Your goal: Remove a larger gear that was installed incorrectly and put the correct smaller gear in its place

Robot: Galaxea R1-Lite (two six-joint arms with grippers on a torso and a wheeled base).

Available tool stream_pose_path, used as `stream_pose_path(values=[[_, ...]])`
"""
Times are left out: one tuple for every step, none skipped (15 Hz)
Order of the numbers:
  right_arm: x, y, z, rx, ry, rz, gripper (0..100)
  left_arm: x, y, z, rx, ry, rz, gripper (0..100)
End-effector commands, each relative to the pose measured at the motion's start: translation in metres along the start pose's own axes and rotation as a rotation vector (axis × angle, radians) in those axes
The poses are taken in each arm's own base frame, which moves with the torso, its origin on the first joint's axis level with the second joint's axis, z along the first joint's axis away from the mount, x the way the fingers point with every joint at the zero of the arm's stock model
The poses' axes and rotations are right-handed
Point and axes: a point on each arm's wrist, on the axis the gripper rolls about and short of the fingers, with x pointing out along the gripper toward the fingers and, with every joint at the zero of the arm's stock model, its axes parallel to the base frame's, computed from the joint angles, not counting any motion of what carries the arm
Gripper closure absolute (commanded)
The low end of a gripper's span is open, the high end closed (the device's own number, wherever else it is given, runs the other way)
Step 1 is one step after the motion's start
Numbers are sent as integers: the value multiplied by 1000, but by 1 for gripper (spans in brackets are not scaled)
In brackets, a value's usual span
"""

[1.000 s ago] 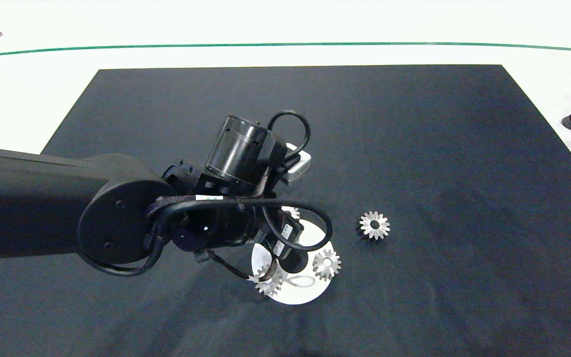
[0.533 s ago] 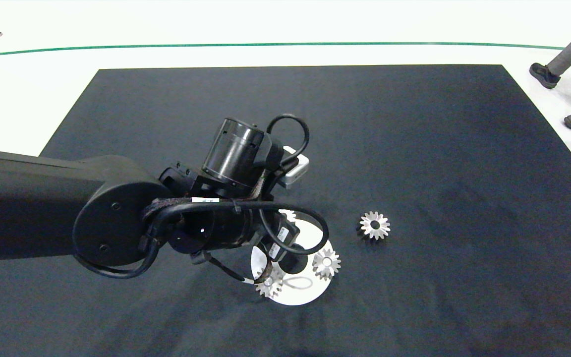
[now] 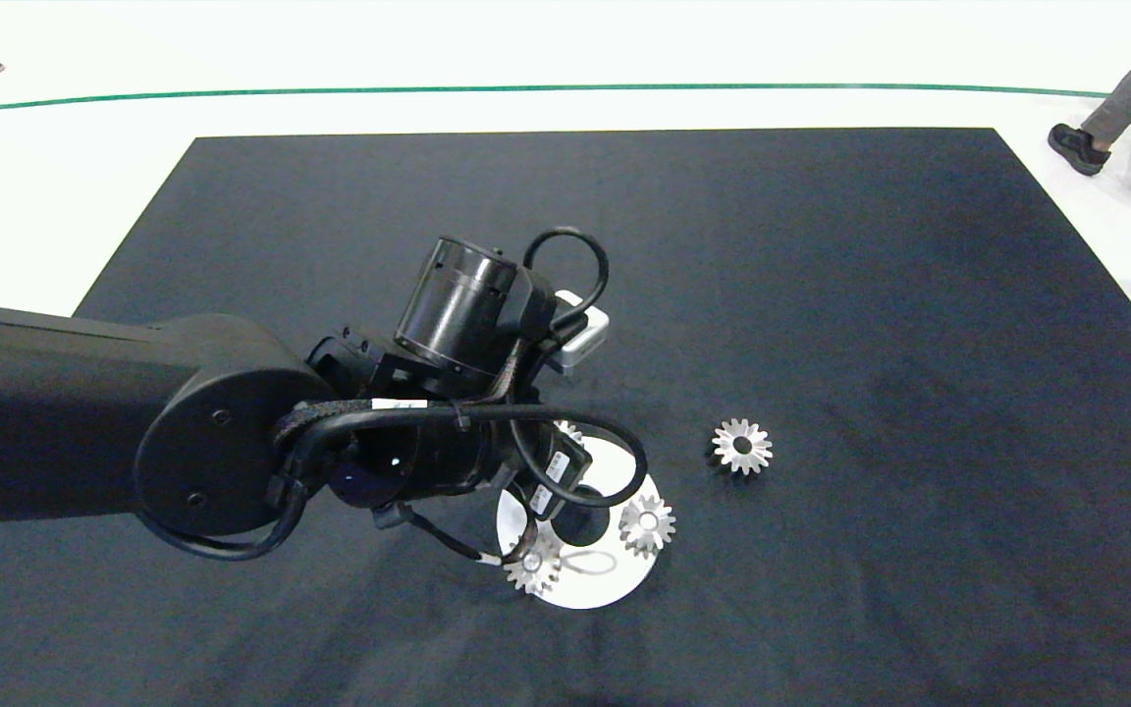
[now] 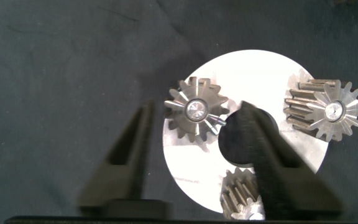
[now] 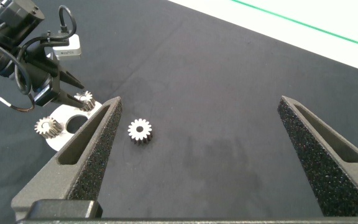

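We see the left gripper low over the white disc, its fingers spread apart on either side of the smaller gear. That gear sits on a peg at the disc's rim, and nothing is clamped. Two other small gears stand on the disc. The larger gear lies flat on the dark mat, off the disc and clear of it. The right gripper hovers wide open and empty, well away from the disc.

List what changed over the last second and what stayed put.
The left arm drifted slightly toward the picture's left and down, lowering its open tool around a gear on the white disc. Nothing was gripped or released. The loose gear on the black mat stayed put.
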Motion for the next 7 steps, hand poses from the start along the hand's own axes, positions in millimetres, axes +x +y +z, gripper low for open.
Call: stream_pose_path(values=[[-2,-3,8,10,-27,-13,0,-22,6,4,-19,-47,13,0],[-3,-3,8,10,-27,-21,0,-38,11,7,-29,-82,22,0],[-5,-4,8,12,-29,-41,0,-73,26,6,-58,-149,59,0],[-10,-7,12,18,-43,-79,0,-109,37,3,-85,-222,94,0],[-17,-11,16,23,-56,-131,0,-147,48,-6,-109,-275,138,0],[-28,-15,17,18,-67,-205,0,-185,59,-22,-132,-266,221,0],[-39,-19,18,21,-83,-272,0,-219,61,-38,-150,-270,268,0]])
